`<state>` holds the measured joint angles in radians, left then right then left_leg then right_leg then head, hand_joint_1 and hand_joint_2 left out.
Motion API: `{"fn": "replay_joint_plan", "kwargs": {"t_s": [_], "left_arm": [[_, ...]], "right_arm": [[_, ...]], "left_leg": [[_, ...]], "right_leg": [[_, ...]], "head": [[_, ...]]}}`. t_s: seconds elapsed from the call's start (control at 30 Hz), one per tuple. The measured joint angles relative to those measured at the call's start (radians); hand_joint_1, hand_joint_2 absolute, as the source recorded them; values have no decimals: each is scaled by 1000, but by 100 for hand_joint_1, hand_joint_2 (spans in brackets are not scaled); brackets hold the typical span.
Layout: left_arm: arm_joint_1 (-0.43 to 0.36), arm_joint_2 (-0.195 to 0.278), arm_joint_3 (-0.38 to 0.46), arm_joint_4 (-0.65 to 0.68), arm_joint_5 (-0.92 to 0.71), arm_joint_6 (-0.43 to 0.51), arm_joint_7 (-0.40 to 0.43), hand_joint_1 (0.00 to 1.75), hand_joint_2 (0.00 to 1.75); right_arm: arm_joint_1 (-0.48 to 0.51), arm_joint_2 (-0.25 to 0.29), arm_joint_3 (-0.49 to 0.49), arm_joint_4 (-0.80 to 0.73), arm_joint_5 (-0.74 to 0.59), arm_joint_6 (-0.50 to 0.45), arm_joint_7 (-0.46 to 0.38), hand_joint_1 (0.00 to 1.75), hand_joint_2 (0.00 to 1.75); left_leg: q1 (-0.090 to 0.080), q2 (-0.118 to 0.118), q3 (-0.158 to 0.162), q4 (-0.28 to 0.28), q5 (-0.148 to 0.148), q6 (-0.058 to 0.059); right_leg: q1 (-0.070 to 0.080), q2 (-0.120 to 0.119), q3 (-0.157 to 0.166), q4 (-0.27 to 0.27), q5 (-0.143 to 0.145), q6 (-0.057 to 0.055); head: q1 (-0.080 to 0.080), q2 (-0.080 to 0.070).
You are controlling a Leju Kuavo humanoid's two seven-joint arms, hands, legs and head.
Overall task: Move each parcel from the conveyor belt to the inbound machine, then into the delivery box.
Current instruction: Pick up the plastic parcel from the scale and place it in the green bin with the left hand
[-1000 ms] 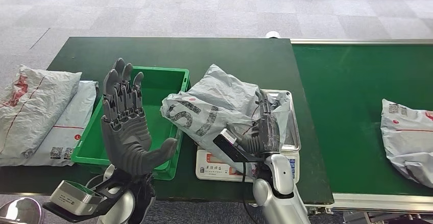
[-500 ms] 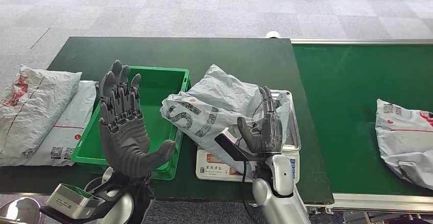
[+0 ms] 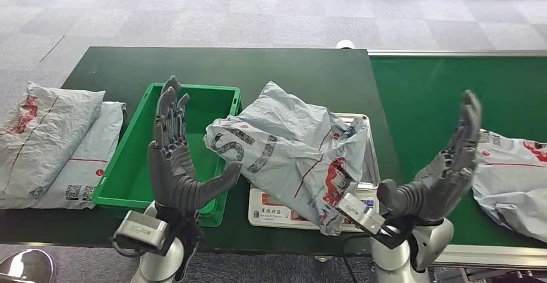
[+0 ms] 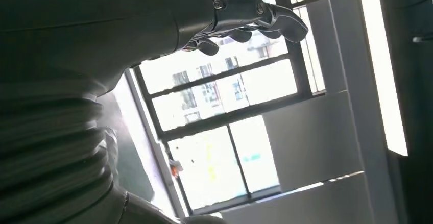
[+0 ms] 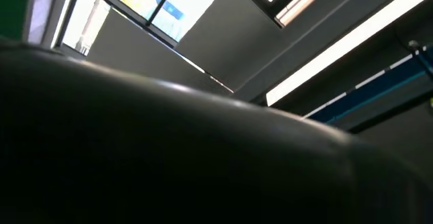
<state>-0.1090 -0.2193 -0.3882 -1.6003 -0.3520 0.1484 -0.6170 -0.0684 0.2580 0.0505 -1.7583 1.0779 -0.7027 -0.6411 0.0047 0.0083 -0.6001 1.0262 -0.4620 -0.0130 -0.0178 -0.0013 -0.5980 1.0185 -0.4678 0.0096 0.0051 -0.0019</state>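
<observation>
The soft, crinkly parcel [image 3: 291,153] lies on the scale [image 3: 277,209], right of the green box [image 3: 139,189]; my left hand [image 3: 177,160] and right hand [image 3: 442,167] hold nothing, fingers apart, and I think its thick middle is best to hold.

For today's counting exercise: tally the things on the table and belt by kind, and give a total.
Parcels: 4 (two stacked at the left, one on the scale, one on the belt)
Green box: 1
Scale: 1
Total: 6
</observation>
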Motion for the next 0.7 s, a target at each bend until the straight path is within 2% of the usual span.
{"fn": "replay_joint_plan", "kwargs": {"t_s": [0.13, 0.3, 0.4, 0.7], "left_arm": [[-50, 0, 11, 94, -143, 44, 66, 0, 175], [-85, 0, 14, 160, -189, 52, 94, 0, 175], [-121, 2, 14, 223, -262, 40, 142, 0, 175], [-307, -22, -18, 633, -514, -36, 228, 0, 175]], "right_arm": [[14, 0, -14, -108, -17, 1, 0, 0, 175], [22, 0, -22, -169, -18, 2, 2, 0, 175], [24, 0, -26, -177, -14, 2, 7, 0, 175], [16, 0, -25, -117, -51, 5, -41, 0, 175]], "left_leg": [[-1, 1, 1, 0, 1, 0], [-1, 1, 1, 0, 1, 0], [-1, 1, 0, 0, 1, 0], [-1, 1, 0, 0, 2, 1]], "right_leg": [[0, 1, 0, 0, 1, 1], [0, 1, 0, 0, 1, 1], [0, 1, 0, 0, 1, 1], [0, 1, 0, 0, 3, 2]], "head": [[0, 0], [0, 0], [0, 0], [0, 0]]}}
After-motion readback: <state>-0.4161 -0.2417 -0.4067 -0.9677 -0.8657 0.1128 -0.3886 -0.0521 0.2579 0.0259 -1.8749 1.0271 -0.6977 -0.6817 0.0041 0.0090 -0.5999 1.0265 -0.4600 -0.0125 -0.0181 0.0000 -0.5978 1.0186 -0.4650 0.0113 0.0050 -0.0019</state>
